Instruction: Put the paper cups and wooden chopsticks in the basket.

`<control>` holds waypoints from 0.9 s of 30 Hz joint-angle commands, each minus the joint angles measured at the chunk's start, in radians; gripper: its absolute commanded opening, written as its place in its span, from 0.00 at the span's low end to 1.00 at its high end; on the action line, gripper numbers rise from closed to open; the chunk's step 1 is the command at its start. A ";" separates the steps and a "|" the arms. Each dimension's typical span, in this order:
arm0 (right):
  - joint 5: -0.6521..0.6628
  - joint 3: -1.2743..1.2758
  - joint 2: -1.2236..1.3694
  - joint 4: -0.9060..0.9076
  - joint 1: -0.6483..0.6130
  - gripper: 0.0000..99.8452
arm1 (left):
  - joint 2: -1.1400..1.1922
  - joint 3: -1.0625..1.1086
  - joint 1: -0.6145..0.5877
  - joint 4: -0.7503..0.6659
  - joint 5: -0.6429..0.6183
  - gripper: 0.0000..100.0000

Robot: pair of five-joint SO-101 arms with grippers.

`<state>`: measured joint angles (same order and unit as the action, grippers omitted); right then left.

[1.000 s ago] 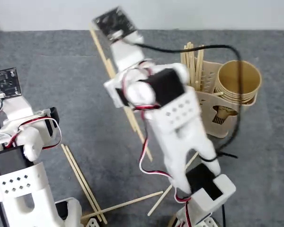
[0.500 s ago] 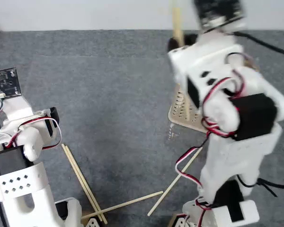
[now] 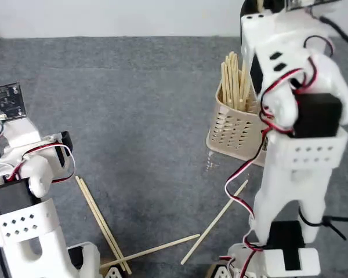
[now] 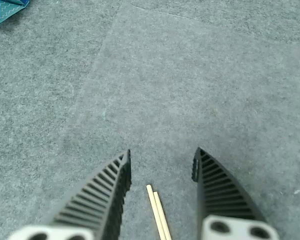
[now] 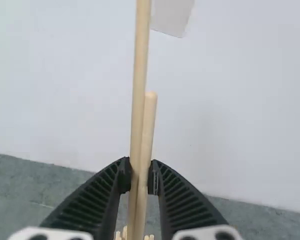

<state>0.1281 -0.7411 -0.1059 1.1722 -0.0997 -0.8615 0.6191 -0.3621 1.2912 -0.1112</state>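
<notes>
The grey tabletop (image 3: 151, 116) lies open across its middle between the two arms, and its far edge meets a white wall (image 3: 104, 17). The left arm (image 3: 23, 191) stands at the near left corner and the right arm (image 3: 296, 133) rises along the right side, just beside the basket (image 3: 229, 130). The basket stands upright near the far right, with a bundle of chopsticks (image 3: 235, 78) standing on end in it. The right claw (image 5: 139, 177) is clamped tight on a held pair (image 5: 141, 110) of chopsticks. These point straight up out of the jaws against the wall, one reaching higher than the other. The left claw (image 4: 162, 165) is part open with nothing in it and hovers over the tabletop. The ends of a loose pair (image 4: 157, 212) of chopsticks lie flat on the mat between its two jaws, touching neither. In the high view that loose pair (image 3: 101, 225) runs slantwise just beside the left arm. A single chopstick (image 3: 153, 250) crosses its near end, and another chopstick (image 3: 214, 223) lies slantwise near the right arm's base. All three lie well apart from the basket. A blue scrap (image 4: 5, 10) sits at a corner of the left wrist view. The print on the left arm's camera board (image 3: 7, 101) is too small to read.
</notes>
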 commanded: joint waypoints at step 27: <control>0.043 1.284 -0.412 -0.722 0.047 0.03 | -0.021 -0.004 -0.003 -0.017 0.002 0.20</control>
<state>0.1573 0.5094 -0.4864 0.4664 -0.0629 -0.8615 0.6191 -0.3621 1.2912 -0.1112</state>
